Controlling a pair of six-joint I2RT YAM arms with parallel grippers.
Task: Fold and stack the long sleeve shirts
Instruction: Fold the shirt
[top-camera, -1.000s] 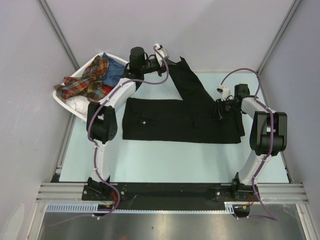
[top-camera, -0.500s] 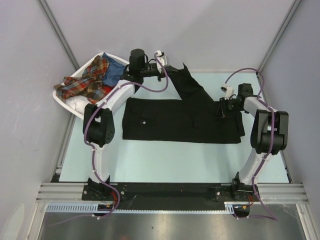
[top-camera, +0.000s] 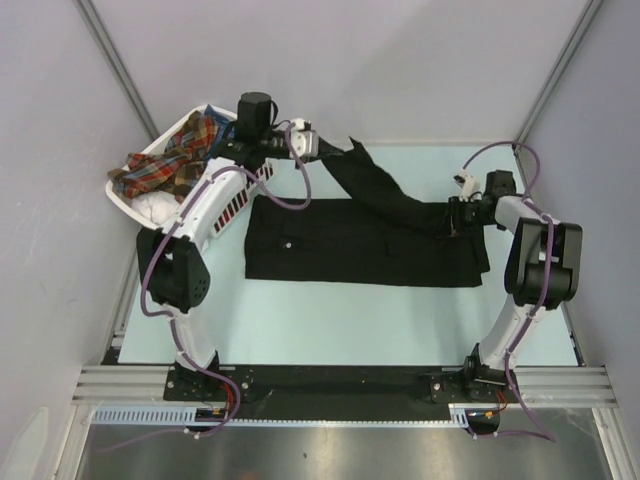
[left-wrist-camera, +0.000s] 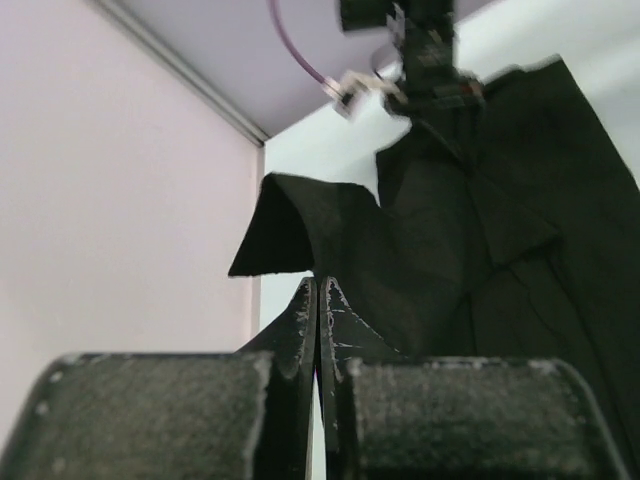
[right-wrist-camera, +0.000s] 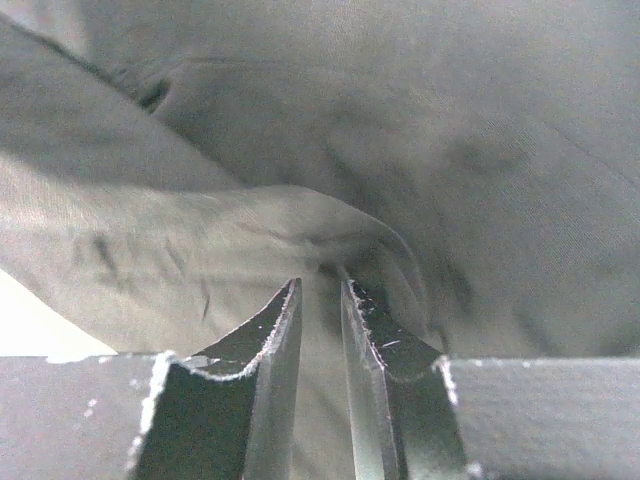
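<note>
Fingers first: your left gripper (left-wrist-camera: 318, 298) is clamped, its fingers (left-wrist-camera: 292, 335) pressed flat together with the edge of a black sleeve (left-wrist-camera: 340, 240) pinched between the tips. Your right gripper (right-wrist-camera: 318, 300) is nearly closed, with only a thin slit between the fingers (right-wrist-camera: 275, 350) and a raised ridge of black cloth lying under the tips. In the left wrist view the cloth peaks up toward that gripper, but it is not gripping.

Largest down, from the top view:
- The pale green table (top-camera: 330, 320) carries everything.
- The black long sleeve shirt (top-camera: 340, 245) lies flat across the middle of the table as a wide rectangle, its body between the two arms.
- The sleeve runs off the body as a lifted band, from the right gripper (top-camera: 452, 214) at the shirt's right end, diagonally back and left to the left gripper (top-camera: 322, 150) near the far edge. It sags a little in between.
- The white slatted basket (top-camera: 122, 196) sits at the far left corner, just beside the left arm and apart from the black shirt.
- A red-orange plaid shirt (top-camera: 180, 155) is heaped on top in the basket and spills over its left rim.
- A white garment (top-camera: 160, 208) shows below the plaid at the basket's near side.
</note>
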